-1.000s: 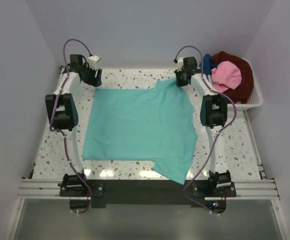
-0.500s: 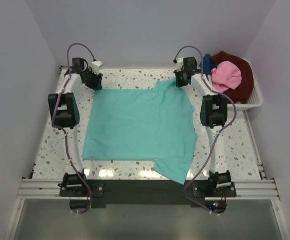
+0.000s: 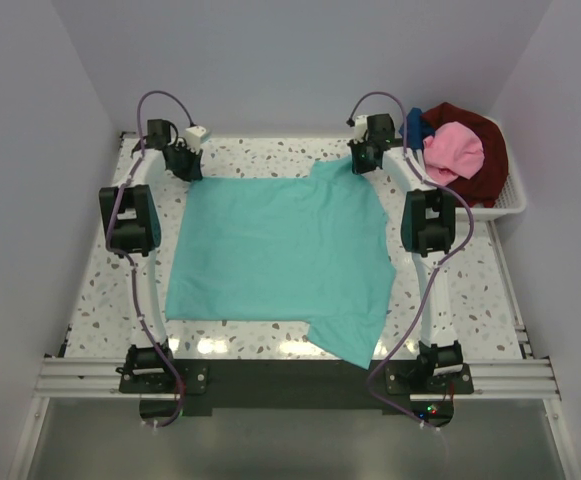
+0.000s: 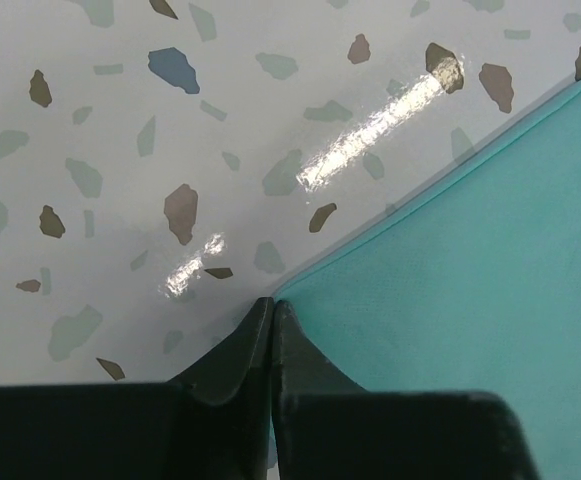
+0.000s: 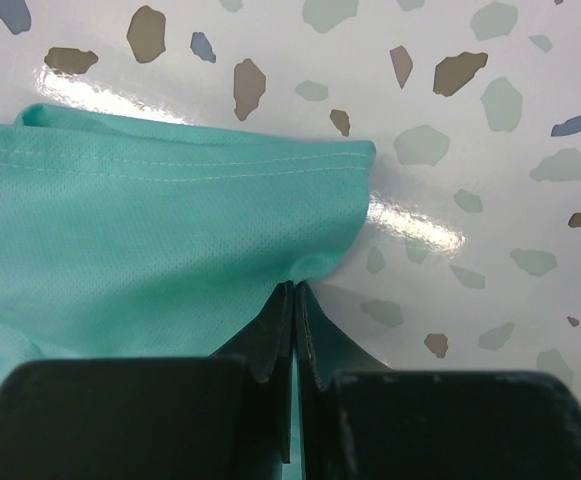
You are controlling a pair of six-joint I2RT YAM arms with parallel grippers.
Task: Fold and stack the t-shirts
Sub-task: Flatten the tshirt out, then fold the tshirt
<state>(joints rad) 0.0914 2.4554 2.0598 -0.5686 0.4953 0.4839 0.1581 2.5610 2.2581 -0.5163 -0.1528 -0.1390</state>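
Observation:
A large teal-green t-shirt [image 3: 280,250] lies spread flat on the speckled table, one sleeve trailing toward the near edge. My left gripper [image 3: 188,168] sits at its far left corner. In the left wrist view the gripper [image 4: 272,305] is shut, with the corner of the teal fabric [image 4: 470,280] pinched at the fingertips. My right gripper [image 3: 362,160] is at the far right corner. The right wrist view shows it [image 5: 295,286] shut on a bunched fold of the teal hem [image 5: 150,240]. Pink [image 3: 454,148], dark red [image 3: 488,165] and blue [image 3: 411,125] t-shirts are heaped together at the far right.
A white slatted basket [image 3: 508,208] at the far right holds the heaped shirts. The speckled table [image 3: 90,300] shows bare strips left, right and behind the teal shirt. Grey walls close in on three sides. A metal rail [image 3: 290,378] runs along the near edge.
My left gripper has slid right and down to the shirt's far left corner and closed on it. The right gripper and the shirt have stayed put.

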